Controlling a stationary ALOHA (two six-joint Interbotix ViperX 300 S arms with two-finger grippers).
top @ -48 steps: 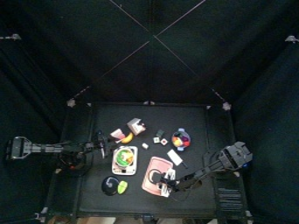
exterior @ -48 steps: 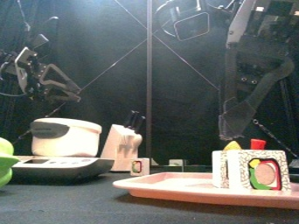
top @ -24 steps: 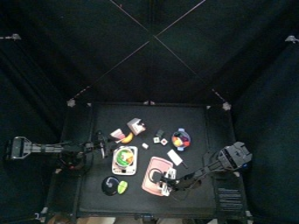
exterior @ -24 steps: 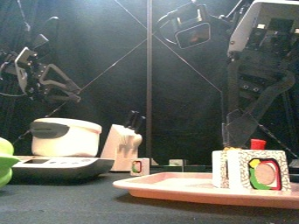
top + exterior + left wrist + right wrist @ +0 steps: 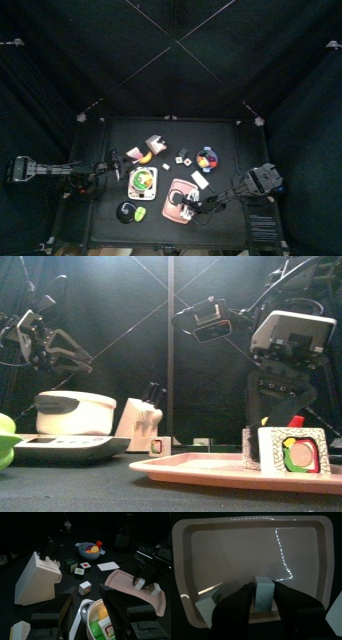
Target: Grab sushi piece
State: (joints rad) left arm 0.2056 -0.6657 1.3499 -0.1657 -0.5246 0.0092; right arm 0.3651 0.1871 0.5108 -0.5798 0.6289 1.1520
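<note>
Right wrist view: black right gripper (image 5: 263,601) straddling white square sushi piece (image 5: 264,593), down on pink plastic tray (image 5: 231,552). Left gripper (image 5: 93,601) released, apart.

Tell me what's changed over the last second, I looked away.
The right arm came down: its gripper lowered over the pink tray and now straddles the sushi piece standing at the tray's edge, jaws on either side. The sushi hasn't been lifted. The left arm stayed at the table's left side, and nothing else moved.
</note>
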